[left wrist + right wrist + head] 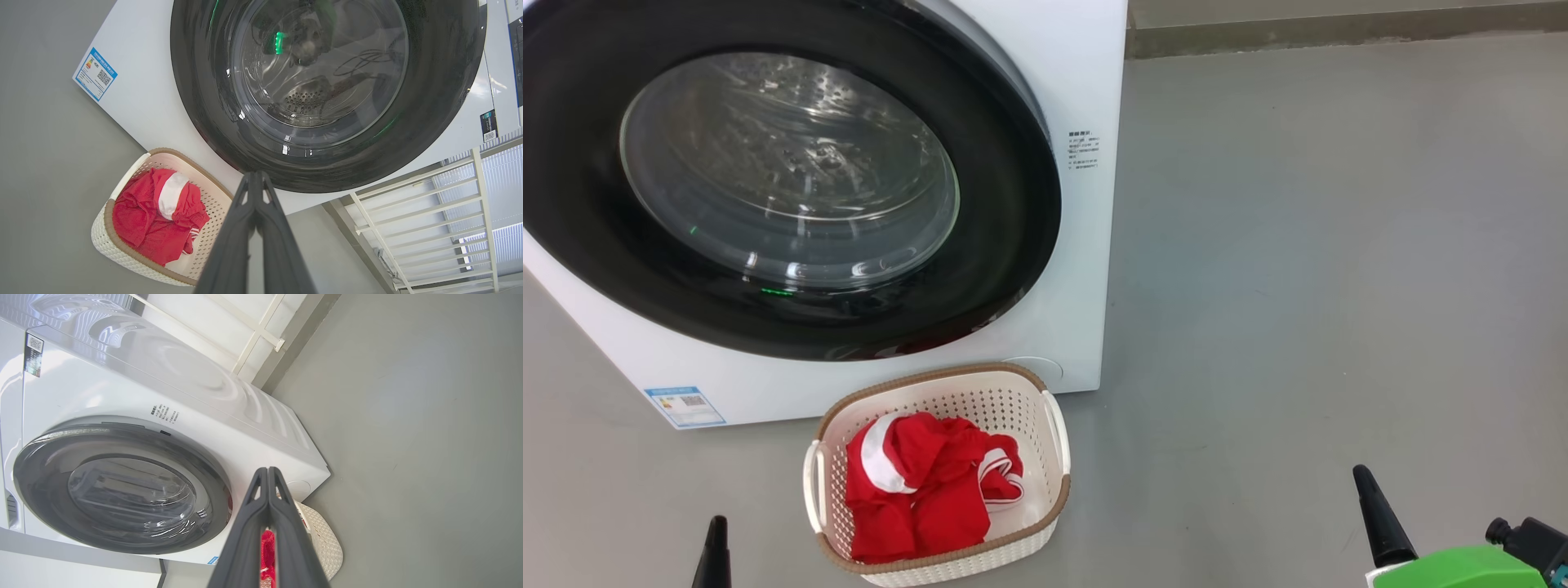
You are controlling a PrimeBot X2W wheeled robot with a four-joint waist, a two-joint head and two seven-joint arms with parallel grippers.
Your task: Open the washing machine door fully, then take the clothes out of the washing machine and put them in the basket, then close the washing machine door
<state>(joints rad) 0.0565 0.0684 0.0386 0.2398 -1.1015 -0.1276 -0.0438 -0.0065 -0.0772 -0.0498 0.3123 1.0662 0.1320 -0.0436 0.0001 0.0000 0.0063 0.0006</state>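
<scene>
In the head view the grippers lie nearest, at the bottom edge. The left gripper (717,529) shows as one dark tip at the lower left. The right gripper (1364,482) is a dark spike above a green housing (1462,569) at the lower right. Each has its fingers pressed together with nothing between them, over the grey floor (1298,245). Between them the basket (980,563) stands on the floor just in front of the washing machine (1078,261). The clothes (915,490), red with white trim, lie bunched inside the basket toward its left side. The washing machine door (1005,245) sits closed against the white front, and the perforated drum shows through its glass. A blue label sticker (685,406) is stuck at the front's lower left corner.

In the left wrist view the left gripper (255,176) is closed and empty, its tips meeting in front of the door's black rim (196,81). The basket (107,220) sits beside the fingers, against the machine, with the clothes (143,220) heaped in it. A white barred frame (416,212) stands beyond the machine.

In the right wrist view the right gripper (267,471) is likewise closed on nothing. The washing machine door (49,514) lies flush with the front. The basket (322,535) peeks out behind the fingers, and a strip of the red clothes (267,543) shows through the gap lower down.
</scene>
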